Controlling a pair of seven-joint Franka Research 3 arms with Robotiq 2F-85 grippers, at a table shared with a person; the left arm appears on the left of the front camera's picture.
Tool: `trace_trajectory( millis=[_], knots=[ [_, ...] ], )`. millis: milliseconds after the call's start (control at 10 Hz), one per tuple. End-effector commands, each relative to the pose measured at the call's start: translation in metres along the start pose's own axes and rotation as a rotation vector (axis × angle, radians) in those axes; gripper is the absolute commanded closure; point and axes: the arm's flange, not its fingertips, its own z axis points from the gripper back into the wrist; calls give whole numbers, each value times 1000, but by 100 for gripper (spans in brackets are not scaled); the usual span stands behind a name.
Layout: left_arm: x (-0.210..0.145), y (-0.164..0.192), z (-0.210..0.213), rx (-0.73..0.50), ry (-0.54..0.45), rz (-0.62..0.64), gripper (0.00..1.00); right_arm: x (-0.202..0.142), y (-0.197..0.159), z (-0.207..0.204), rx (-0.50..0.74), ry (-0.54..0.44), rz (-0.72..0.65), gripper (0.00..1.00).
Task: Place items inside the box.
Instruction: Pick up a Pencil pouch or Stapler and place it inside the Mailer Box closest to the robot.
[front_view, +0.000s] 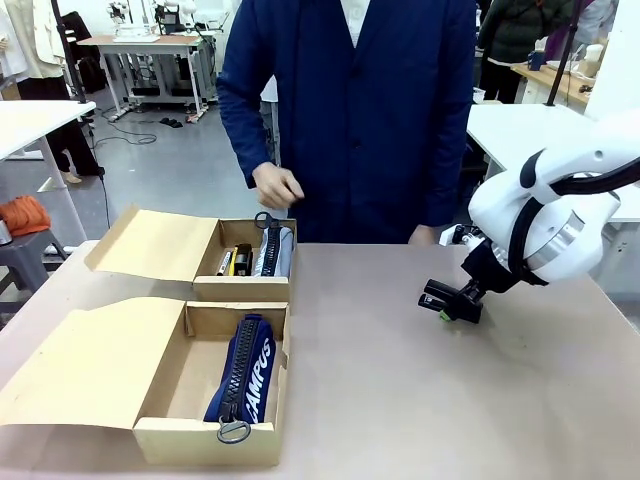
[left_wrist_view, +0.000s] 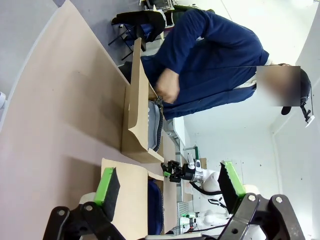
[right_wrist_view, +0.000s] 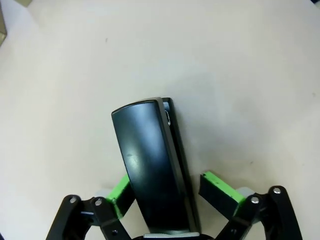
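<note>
A black stapler lies on the tan table between the green pads of my right gripper, which is still closing on it. In the front view that gripper sits low over the table at the right. The near cardboard box holds a long navy zip pouch with white lettering. The far box holds a grey zip pouch and a yellow-and-black utility knife. My left gripper hangs open with nothing between its pads, looking along the table at both boxes.
A person in a dark blue coat stands at the far side, one hand hovering above the far box. Both boxes have their flaps folded out to the left. Bare table lies between the boxes and my right gripper.
</note>
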Motion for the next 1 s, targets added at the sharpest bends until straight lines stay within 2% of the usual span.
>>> trace_trajectory(
  millis=[0, 400, 700, 900],
  knots=[
    [-3, 0, 3, -9, 8, -19, 0, -8, 3, 1, 25, 7, -23, 100],
    [-3, 0, 3, -9, 8, -19, 0, -7, 18, 24, 62, 4, -50, 100],
    [-3, 0, 3, -9, 8, -19, 0, -12, 42, 58, 44, -39, -237, 100],
    [-3, 0, 3, -9, 8, -19, 0, -40, 92, 113, 113, -97, -404, 100]
  ],
)
